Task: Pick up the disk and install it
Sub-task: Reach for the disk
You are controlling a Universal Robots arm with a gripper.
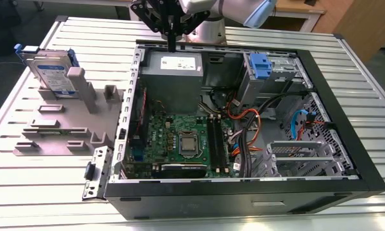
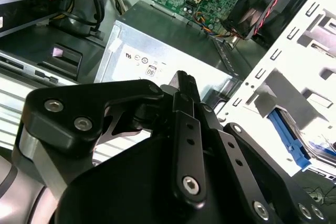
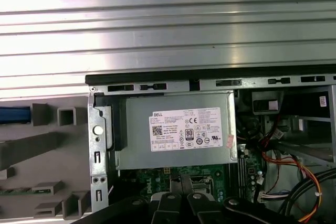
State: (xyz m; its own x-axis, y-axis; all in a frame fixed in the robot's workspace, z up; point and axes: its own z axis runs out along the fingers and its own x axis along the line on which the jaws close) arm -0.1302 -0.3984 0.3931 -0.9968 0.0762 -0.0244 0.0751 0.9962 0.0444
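**One shut claw above the open computer, disk parked off to the side**

One look at the gripper [image 1: 173,46] shows its black fingers pressed together with nothing between them. It hangs point-down over the rear edge of the open computer case [image 1: 346,144]. In the second wrist view the gripper [image 2: 184,80] closes to a single narrow tip. In the first wrist view its tip [image 3: 178,180] pokes in over the green board.

Directly under it sits the grey metal box [image 1: 173,72] with its small white label. The box shows in both wrist views [image 2: 157,45] [image 3: 176,129], apart from the fingertips.

In front of the box lies the motherboard [image 1: 179,139]. A tangle of orange and black cables [image 1: 247,118] runs toward the exterior view's right. A small blue bracket [image 1: 260,65] sits in the bay at the case's far corner.

The disk [image 1: 54,72] is well apart from the claw, outside the case on the exterior view's left. It stands upright on edge in a grey slotted holder [image 1: 57,127]. Its white-and-blue label faces the room and its blue frame shows along the sides. Holder and case both rest on the ribbed metal table [image 1: 96,36].
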